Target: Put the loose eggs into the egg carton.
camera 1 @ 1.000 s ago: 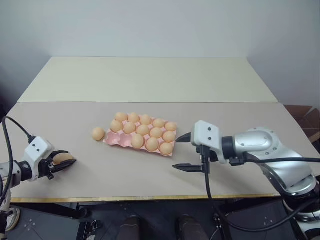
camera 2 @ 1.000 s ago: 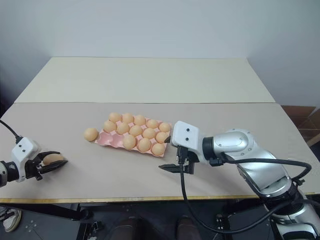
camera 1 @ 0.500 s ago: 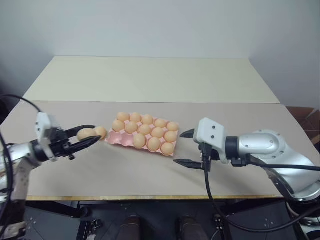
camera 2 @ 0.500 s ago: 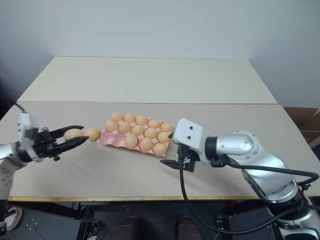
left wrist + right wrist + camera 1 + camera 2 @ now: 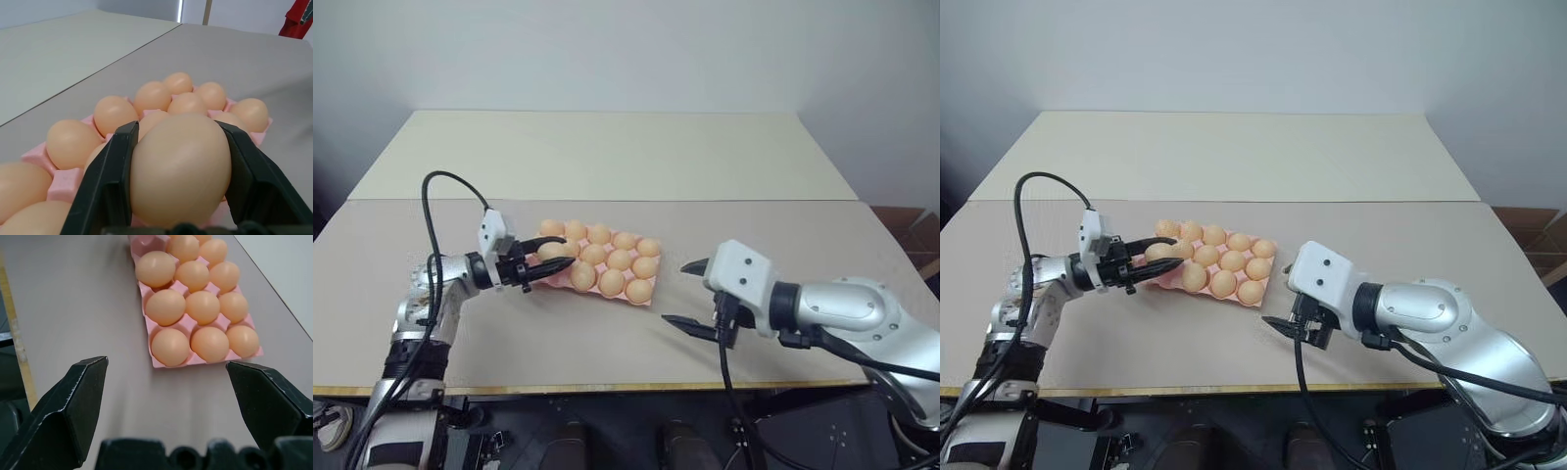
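The pink egg carton (image 5: 210, 361) lies mid-table with several orange-tan eggs (image 5: 165, 307) seated in its cups. My left gripper (image 5: 548, 260) is shut on one loose egg (image 5: 181, 166), gripped between its two black fingers (image 5: 110, 181). It reaches in level from the left, with the egg just over the carton's left end (image 5: 58, 178). My right gripper (image 5: 677, 293) is open with nothing between its fingers. It hovers over bare table just right of the carton and points toward it.
The tan table top (image 5: 558, 338) runs to a front edge (image 5: 607, 388) close to me. A second, paler table (image 5: 607, 152) butts against it behind the carton. A black cable (image 5: 435, 211) loops above my left arm.
My left arm has swung from the table's left edge rightward and up to the carton's left end, carrying the egg. The right gripper has hardly shifted and stays open.
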Robot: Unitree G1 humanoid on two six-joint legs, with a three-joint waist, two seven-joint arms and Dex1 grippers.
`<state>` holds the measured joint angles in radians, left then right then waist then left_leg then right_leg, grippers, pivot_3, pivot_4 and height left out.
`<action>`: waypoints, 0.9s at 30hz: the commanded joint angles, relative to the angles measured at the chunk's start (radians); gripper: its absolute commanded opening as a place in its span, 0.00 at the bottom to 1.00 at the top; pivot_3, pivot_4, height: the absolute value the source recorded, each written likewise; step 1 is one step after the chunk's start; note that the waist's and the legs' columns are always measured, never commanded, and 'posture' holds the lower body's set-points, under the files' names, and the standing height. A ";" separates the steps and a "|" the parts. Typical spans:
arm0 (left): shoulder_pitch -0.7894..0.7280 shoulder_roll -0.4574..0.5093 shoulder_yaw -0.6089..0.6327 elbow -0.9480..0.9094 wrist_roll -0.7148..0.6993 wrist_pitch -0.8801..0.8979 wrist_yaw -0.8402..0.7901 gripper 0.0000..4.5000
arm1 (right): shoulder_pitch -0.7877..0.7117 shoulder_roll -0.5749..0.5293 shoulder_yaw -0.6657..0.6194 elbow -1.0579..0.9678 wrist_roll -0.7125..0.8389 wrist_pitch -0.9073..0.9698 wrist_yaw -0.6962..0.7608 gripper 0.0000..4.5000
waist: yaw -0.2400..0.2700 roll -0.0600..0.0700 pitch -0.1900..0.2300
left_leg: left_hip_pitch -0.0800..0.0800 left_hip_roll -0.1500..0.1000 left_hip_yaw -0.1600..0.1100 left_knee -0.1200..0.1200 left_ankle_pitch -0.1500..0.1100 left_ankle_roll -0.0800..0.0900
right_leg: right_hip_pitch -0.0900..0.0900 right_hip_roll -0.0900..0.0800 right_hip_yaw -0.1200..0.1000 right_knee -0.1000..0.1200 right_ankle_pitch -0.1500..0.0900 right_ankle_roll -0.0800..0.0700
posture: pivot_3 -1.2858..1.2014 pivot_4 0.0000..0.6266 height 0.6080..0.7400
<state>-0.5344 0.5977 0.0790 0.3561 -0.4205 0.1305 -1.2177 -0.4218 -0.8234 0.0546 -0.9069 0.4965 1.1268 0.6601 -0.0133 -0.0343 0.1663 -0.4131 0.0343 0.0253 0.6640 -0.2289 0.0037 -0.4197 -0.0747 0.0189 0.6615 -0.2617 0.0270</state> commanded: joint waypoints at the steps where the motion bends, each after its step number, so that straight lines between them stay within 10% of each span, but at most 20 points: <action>1: -0.036 0.000 0.015 0.025 0.001 -0.049 -0.024 0.46 | -0.001 0.000 -0.048 -0.043 0.026 0.016 -0.028 1.00 | 0.000 0.000 0.000 | 0.000 0.000 0.000 0.000 0.000 0.000 | 0.000 0.000 0.000 0.000 0.000 0.000 | 0.52 0.24 1.00; 8: -0.044 -0.002 0.022 0.041 -0.017 -0.050 -0.049 0.98 | -0.006 -0.004 -0.043 -0.030 0.042 0.008 -0.049 1.00 | 0.000 0.000 0.000 | -0.001 0.000 -0.001 0.000 0.000 0.000 | 0.000 0.000 -0.001 0.000 0.000 0.000 | 0.52 0.24 1.00; 27: 0.356 0.246 0.291 -0.319 -0.055 0.013 0.027 1.00 | -0.016 -0.058 -0.023 0.064 0.036 -0.125 0.051 1.00 | -0.003 0.000 0.000 | 0.001 0.001 -0.004 0.000 0.000 0.000 | 0.000 -0.001 0.000 0.000 0.000 0.000 | 0.52 0.24 1.00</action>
<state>-0.1931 0.8203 0.3251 0.0897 -0.4678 0.1384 -1.2032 -0.4256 -0.8706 0.0415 -0.8389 0.5336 1.0422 0.6978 -0.0164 -0.0341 0.1664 -0.4123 0.0356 0.0210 0.6644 -0.2289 0.0037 -0.4194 -0.0752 0.0186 0.6615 -0.2618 0.0271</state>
